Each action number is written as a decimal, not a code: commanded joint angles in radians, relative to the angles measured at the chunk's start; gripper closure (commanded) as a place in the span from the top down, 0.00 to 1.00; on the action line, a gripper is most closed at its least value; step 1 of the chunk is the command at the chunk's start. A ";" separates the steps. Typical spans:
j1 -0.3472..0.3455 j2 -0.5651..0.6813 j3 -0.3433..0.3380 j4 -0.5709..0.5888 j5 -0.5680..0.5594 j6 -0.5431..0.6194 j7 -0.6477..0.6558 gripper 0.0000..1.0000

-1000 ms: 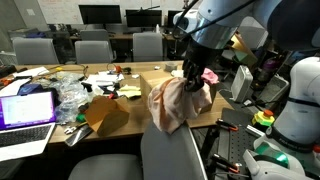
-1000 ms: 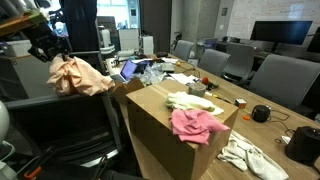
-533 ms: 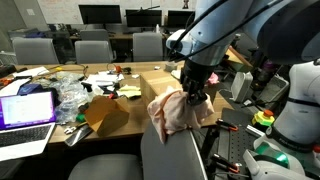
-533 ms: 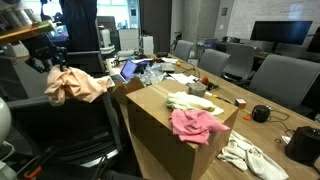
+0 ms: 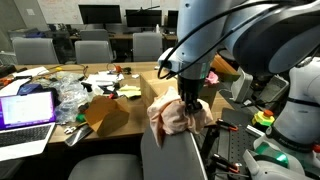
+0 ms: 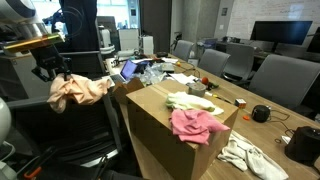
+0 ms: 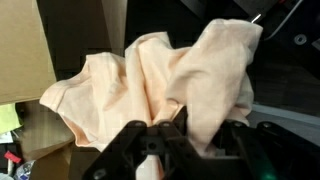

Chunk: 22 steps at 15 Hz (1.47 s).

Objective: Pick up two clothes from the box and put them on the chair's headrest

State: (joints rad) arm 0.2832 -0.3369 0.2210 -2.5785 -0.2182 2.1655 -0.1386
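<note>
My gripper [image 5: 190, 98] is shut on a peach cloth [image 5: 172, 117] and holds it just over the grey chair's headrest [image 5: 172, 152]. In an exterior view the gripper [image 6: 50, 70] hangs over the same cloth [image 6: 82, 90], which drapes onto the dark chair back [image 6: 65, 128]. The wrist view shows the cloth [image 7: 160, 75] bunched between my fingers [image 7: 187, 138]. The cardboard box [image 6: 150, 135] has a pink cloth [image 6: 196, 125] and a pale cloth [image 6: 190, 101] on top.
A white cloth [image 6: 245, 155] lies on the table beside the box. A laptop [image 5: 27, 108], crumpled plastic [image 5: 72, 98] and papers clutter the table. Office chairs [image 6: 280, 80] stand around it. Robot hardware [image 5: 295, 110] is close by.
My gripper has moved down with the peach cloth, lowering it onto the chair's headrest. The cloths on the box have not moved.
</note>
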 commanded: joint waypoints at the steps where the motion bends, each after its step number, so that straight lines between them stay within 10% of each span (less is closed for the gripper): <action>1: -0.010 0.056 0.003 0.061 0.012 -0.040 -0.011 0.04; 3: -0.013 0.064 0.004 0.070 0.008 -0.048 -0.005 0.07; 4: -0.014 0.068 0.004 0.074 0.009 -0.051 -0.005 0.43; 12: -0.022 0.072 0.003 0.091 0.006 -0.073 0.004 0.95; 22: -0.096 0.053 -0.029 0.130 -0.005 -0.123 0.069 1.00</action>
State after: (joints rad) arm 0.2000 -0.2754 0.1971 -2.4750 -0.2189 2.0708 -0.0940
